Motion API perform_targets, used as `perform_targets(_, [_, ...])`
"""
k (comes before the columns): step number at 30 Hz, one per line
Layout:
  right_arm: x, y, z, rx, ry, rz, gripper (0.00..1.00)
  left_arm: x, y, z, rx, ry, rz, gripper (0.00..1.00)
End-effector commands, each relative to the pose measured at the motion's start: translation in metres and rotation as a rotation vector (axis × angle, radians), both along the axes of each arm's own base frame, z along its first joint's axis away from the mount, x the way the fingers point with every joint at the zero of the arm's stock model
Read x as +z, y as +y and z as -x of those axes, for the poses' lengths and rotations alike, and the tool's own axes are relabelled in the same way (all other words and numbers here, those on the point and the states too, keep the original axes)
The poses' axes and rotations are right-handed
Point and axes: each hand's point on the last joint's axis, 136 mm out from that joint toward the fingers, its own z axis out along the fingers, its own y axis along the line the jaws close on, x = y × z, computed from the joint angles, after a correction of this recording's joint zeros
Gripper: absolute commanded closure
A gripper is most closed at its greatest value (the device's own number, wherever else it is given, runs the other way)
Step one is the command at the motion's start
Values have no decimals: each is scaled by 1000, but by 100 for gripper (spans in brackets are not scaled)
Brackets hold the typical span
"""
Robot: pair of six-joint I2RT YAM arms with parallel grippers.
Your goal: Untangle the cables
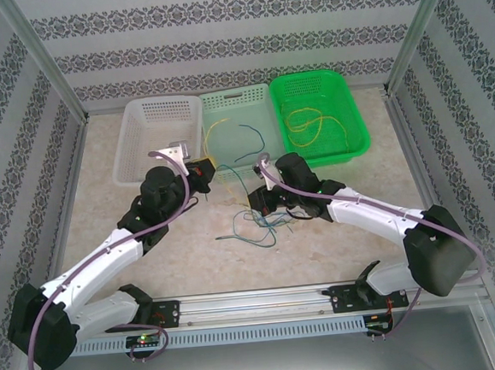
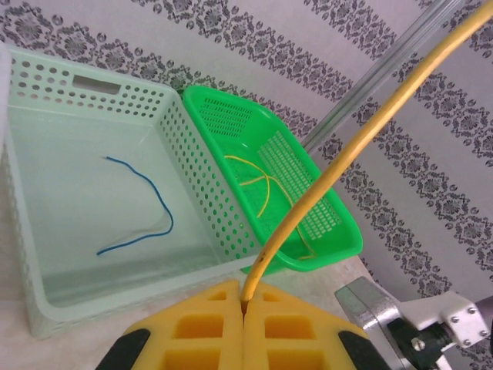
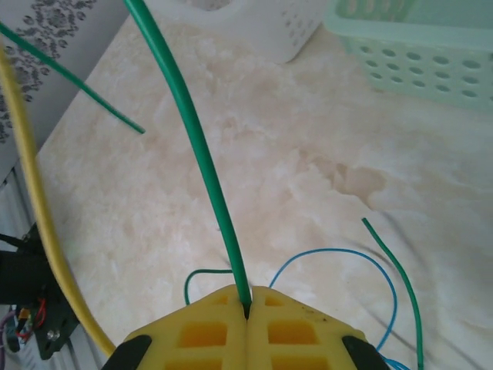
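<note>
The task seems about half done: thin yellow cables [image 1: 307,129] lie in the bright green plastic basket [image 1: 307,76] and a blue cable [image 2: 154,204] in the pale mint basket [image 1: 236,93], while the left gripper [image 2: 244,297] is clamped on a yellow cable [image 2: 362,131], the right gripper [image 3: 248,302] on a dark green cable [image 3: 200,150], and a loose tangle [image 1: 263,222] lies on the table [image 1: 193,253].

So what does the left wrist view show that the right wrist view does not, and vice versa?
Left wrist view, not the right: the bright green basket with yellow cables inside, a blue cable in the pale green basket, the left gripper shut on a yellow cable. Right wrist view, not the left: the white basket, a loose blue cable on the table, the right gripper shut on a green cable. Both: the pale green basket and a yellow cable.
</note>
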Motion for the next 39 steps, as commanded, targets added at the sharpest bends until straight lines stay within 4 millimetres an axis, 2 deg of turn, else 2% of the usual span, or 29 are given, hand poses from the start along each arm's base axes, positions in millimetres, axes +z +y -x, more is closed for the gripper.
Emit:
perform_targets(1, [-28, -12, 4, -52, 78, 72, 100, 27, 18, 0, 55, -49, 25, 95])
perform_targets(6, [-39, -18, 6, -71, 91, 98, 100, 38, 39, 1, 113, -75, -11, 95])
perform_targets(9, [-48, -29, 6, -102, 100, 144, 100, 47, 62, 1, 186, -88, -72, 95])
perform_targets(16, [-87, -65, 10, -186, 157, 332, 100, 92, 113, 9, 335, -180, -128, 94])
perform_targets(23, [-107, -85, 11, -233, 189, 428, 100, 123, 149, 19, 474, -246, -210, 94])
perform_targets(29, [-118, -83, 13, -220, 218, 443, 100, 176, 161, 32, 509, -367, -240, 94])
perform_targets(32, [-115, -70, 14, -177, 225, 403, 100, 198, 150, 32, 457, -415, -207, 93])
perform_targets(35, [-101, -57, 10, -159, 202, 327, 81, 202, 130, 20, 363, -409, -149, 93])
perform_targets(36, [-94, -54, 7, -166, 189, 299, 71, 201, 124, 14, 339, -400, -136, 93])
perform_targets(38, [-76, -53, 3, -182, 159, 226, 41, 193, 113, -3, 300, -367, -130, 93])
perform_targets(39, [-66, -54, 1, -189, 141, 196, 36, 187, 109, -12, 290, -348, -136, 93])
